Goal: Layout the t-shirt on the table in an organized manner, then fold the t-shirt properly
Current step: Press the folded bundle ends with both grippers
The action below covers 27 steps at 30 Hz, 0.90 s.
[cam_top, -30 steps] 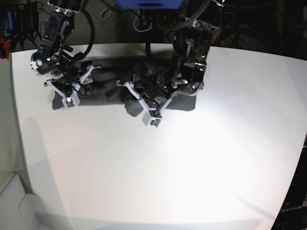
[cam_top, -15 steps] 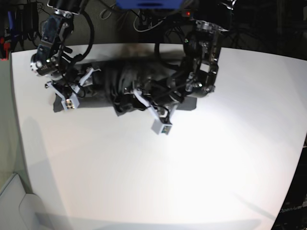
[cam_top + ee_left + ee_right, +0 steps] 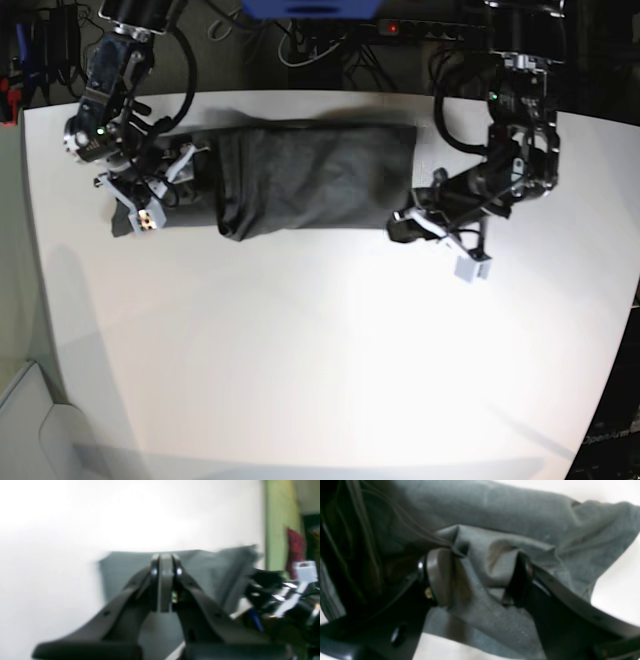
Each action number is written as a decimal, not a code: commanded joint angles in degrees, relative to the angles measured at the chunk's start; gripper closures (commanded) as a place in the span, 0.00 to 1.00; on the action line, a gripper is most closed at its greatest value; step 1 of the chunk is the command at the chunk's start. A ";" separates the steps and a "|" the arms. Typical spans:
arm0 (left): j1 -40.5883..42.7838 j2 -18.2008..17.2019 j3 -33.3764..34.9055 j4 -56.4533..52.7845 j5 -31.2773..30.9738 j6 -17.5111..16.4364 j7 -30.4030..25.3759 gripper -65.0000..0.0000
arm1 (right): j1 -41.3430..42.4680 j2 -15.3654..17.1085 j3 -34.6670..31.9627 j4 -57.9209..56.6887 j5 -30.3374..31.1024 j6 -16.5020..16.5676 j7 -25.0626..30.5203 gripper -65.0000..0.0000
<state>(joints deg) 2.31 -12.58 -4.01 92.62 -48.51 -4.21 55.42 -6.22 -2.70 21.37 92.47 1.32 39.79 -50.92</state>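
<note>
From the left of the base view, we see our right gripper low over the shirt's left end, its jaws standing wide with a bunched fold of cloth between the fingers; whether they press it we cannot tell. The shirt lies as a long dark band along the far side of the table, its near edge wrinkled. At its right end our left gripper sits just off the cloth's corner, jaws pressed together on nothing, the grey cloth beyond the tips in the blurred wrist view.
</note>
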 commanded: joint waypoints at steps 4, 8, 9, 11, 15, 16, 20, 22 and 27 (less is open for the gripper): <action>0.64 -2.41 0.45 -0.27 -0.94 -0.32 -0.17 1.00 | -0.42 -0.07 0.04 0.85 -1.72 0.21 -3.81 0.44; 0.11 -1.88 0.45 -7.56 -1.29 -0.50 -0.52 1.00 | -0.59 -0.25 -0.05 5.78 -1.72 0.21 -4.51 0.43; 0.11 -1.27 0.45 -8.62 -1.11 -0.50 -0.69 1.00 | -0.86 -0.25 -0.05 7.80 -1.72 0.21 -4.51 0.43; -0.15 -0.56 0.19 -10.38 -0.94 -0.50 -0.78 1.00 | -1.03 -0.25 0.13 11.14 -1.72 0.21 -5.48 0.43; -1.38 -0.65 0.36 -12.22 -0.06 -0.50 -0.78 1.00 | -0.51 1.25 0.31 15.53 -1.72 0.21 -11.46 0.43; -1.47 -0.65 0.36 -12.49 0.73 -0.50 -0.78 1.00 | -0.42 1.69 0.31 15.71 -1.63 0.21 -12.51 0.43; -1.47 -0.56 0.19 -12.05 2.67 -0.50 -0.78 1.00 | 1.08 1.86 1.80 15.01 -1.63 0.21 -13.22 0.43; -1.38 -0.56 0.19 -11.96 2.23 -0.50 -0.78 1.00 | 2.04 1.86 4.17 13.25 -1.63 0.21 -13.22 0.43; -1.38 -0.56 0.10 -11.96 2.23 -0.58 -0.61 1.00 | 5.30 2.57 8.74 5.25 -1.63 0.21 -13.39 0.43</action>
<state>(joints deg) 1.26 -12.67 -3.66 79.99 -47.00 -5.15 54.76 -1.30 -0.69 29.95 96.75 -0.73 40.03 -64.47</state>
